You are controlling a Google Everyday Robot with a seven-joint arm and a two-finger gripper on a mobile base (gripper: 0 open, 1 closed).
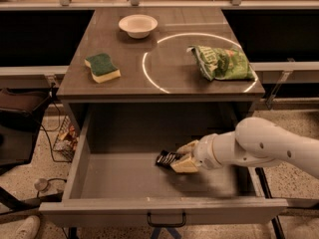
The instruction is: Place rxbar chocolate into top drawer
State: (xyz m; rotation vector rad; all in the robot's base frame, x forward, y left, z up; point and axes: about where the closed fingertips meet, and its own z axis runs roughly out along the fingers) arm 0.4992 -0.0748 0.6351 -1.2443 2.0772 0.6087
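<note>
The top drawer [99, 183] stands pulled out under the counter, with a dark handle [166, 220] on its front panel. My gripper [182, 158] reaches in from the right, low inside the drawer. It is shut on the rxbar chocolate [167, 159], a small dark bar with pale lettering that sticks out to the left of the tan fingers [187, 164]. The bar hangs just above the drawer floor near its middle.
On the counter [164, 78] lie a green and yellow sponge [102, 67], a white bowl [138, 25] and a green chip bag [221, 62]. My white arm [264, 146] crosses the drawer's right wall. Cables and clutter sit on the floor at left.
</note>
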